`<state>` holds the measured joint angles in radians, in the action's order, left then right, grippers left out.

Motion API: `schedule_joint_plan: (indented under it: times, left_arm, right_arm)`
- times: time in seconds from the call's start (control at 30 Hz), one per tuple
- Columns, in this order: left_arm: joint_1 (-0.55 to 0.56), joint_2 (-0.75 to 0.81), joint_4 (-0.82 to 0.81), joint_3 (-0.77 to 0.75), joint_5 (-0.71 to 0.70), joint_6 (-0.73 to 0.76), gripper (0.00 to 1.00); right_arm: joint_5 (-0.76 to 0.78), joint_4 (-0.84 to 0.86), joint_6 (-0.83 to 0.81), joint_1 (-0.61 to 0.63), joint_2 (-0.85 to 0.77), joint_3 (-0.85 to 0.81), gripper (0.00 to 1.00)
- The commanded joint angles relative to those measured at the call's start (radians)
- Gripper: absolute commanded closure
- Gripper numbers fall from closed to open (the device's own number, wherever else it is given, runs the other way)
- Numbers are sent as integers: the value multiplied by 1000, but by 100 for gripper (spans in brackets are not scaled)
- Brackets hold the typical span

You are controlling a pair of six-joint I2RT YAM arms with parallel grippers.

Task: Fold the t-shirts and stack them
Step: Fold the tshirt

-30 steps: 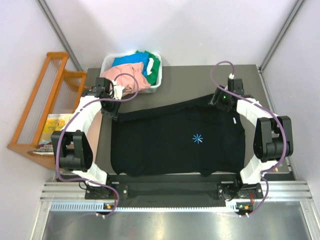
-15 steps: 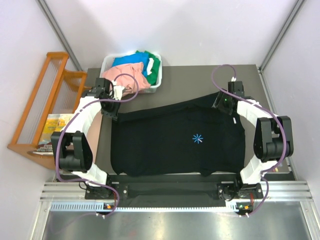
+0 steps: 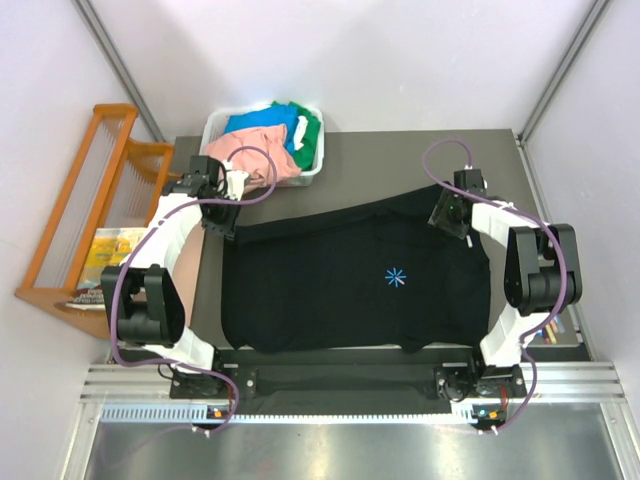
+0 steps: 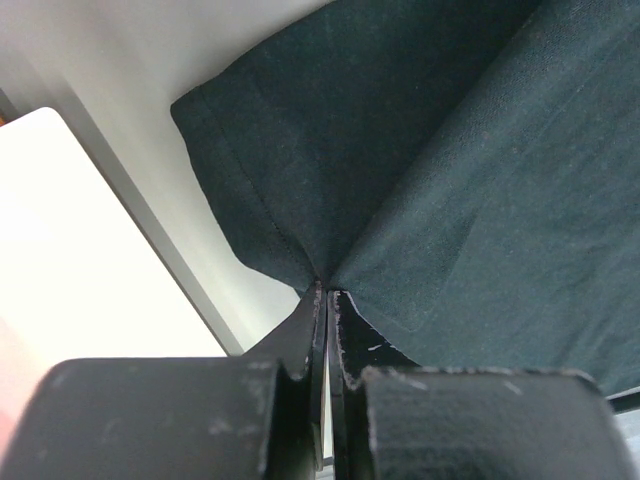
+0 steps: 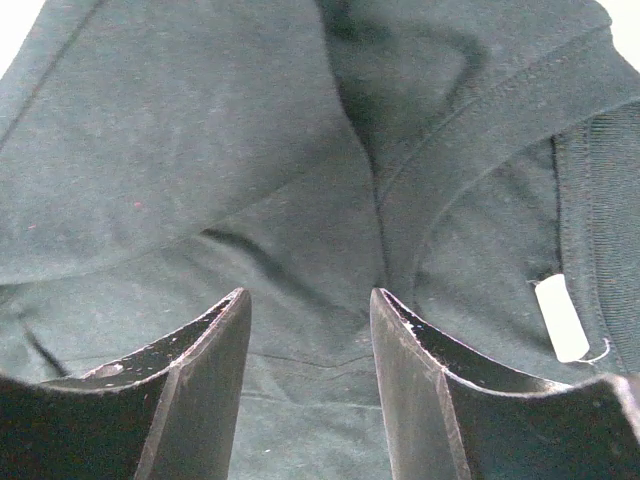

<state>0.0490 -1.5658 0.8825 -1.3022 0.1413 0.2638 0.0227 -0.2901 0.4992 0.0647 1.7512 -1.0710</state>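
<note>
One black t-shirt lies spread flat across the dark counter, nearly covering its width between the two arms, its near hem along the near edge and its far edge running at a slant from lower left to upper right. A single small light-blue starburst mark sits right of the shirt's middle. The cloth is mostly smooth, with shallow folds gathering toward the far right corner, where the right wrist view shows stitched seams, a ribbed collar band and one small white label. The left gripper is clenched on the shirt's far left corner, the hemmed edge pulled into a point between its closed fingers. The right gripper is released, its two fingers spread above the wrinkled black fabric at the far right. Three more shirts are bunched in one white bin at the counter's far left corner: a salmon-pink shirt in front, a blue shirt behind it and a green shirt at the right. One wooden rack stands off the counter to the left
</note>
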Motion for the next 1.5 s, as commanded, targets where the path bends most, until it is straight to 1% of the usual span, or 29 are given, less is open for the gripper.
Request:
schedule_joint_plan:
  times: [0.0,0.43,0.63,0.73,0.83,0.87,0.93,0.97,1.13,1.23,1.27,1.33,1.47]
  left_arm:
    - [3,46,-22,0,-2,8,100]
    - [3,44,-27,1,-3,9,100]
    - [2,49,-25,0,-5,11,100]
    - [2,52,-24,-3,-8,12,100]
    - [2,47,-22,-9,-9,12,100]
    - [2,44,-22,-11,-9,14,100]
    - [2,46,-22,-12,-9,14,100]
    - [2,46,-20,-17,-9,12,100]
    - [2,46,-16,-20,-12,14,100]
    - [2,47,-17,-20,-14,15,100]
    - [2,47,-16,-22,-14,14,100]
    - [3,47,-16,-23,-9,12,100]
    - [3,46,-20,-17,-9,11,100]
  right_arm:
    - [40,-1,4,-12,11,0,49]
    - [45,-6,13,-25,8,26,49]
    - [31,-1,15,-25,44,19,51]
    - [25,6,18,-25,60,22,54]
    - [25,8,21,-23,73,23,58]
    - [20,3,21,-23,79,20,62]
    - [19,5,21,-25,90,20,64]
    - [16,5,22,-25,94,20,68]
    - [0,-1,22,-23,97,10,75]
    - [-15,-11,22,-23,82,-4,87]
    - [-20,-14,24,-25,79,-10,94]
    - [-20,-30,24,-23,51,-30,100]
    - [-56,-70,21,-14,-10,-75,100]
